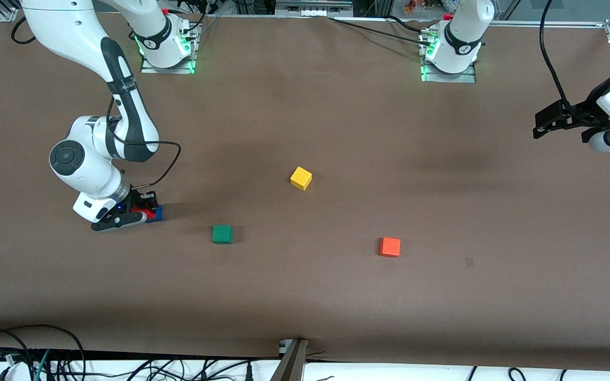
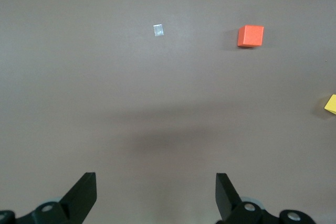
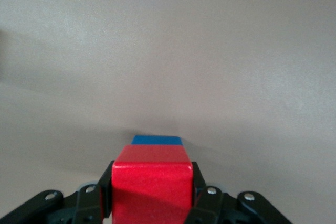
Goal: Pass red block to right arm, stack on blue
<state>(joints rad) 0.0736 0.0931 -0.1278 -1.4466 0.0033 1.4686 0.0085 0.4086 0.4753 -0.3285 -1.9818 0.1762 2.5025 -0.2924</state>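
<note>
Working down from the table [image 1: 337, 296], I keep my left gripper [image 2: 156, 195] waiting spread and empty while the right gripper [image 3: 152, 187], clamped on the red block [image 3: 152, 190], squares it over the blue [image 3: 156, 140] before letting go

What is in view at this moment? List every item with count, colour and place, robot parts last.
red block: one, red, held in the right gripper, over the blue block.
blue block: one, blue, on the table at the right arm's end, under the red block.
green block: one, green, on the table, nearer to the front camera than the yellow block.
yellow block: one, yellow, mid-table.
orange block: one, orange, toward the left arm's end.
table: one, brown.
right gripper: one, black, jaws shut on the red block.
left gripper: one, black, jaws open, waiting above the table's left-arm end.
</note>
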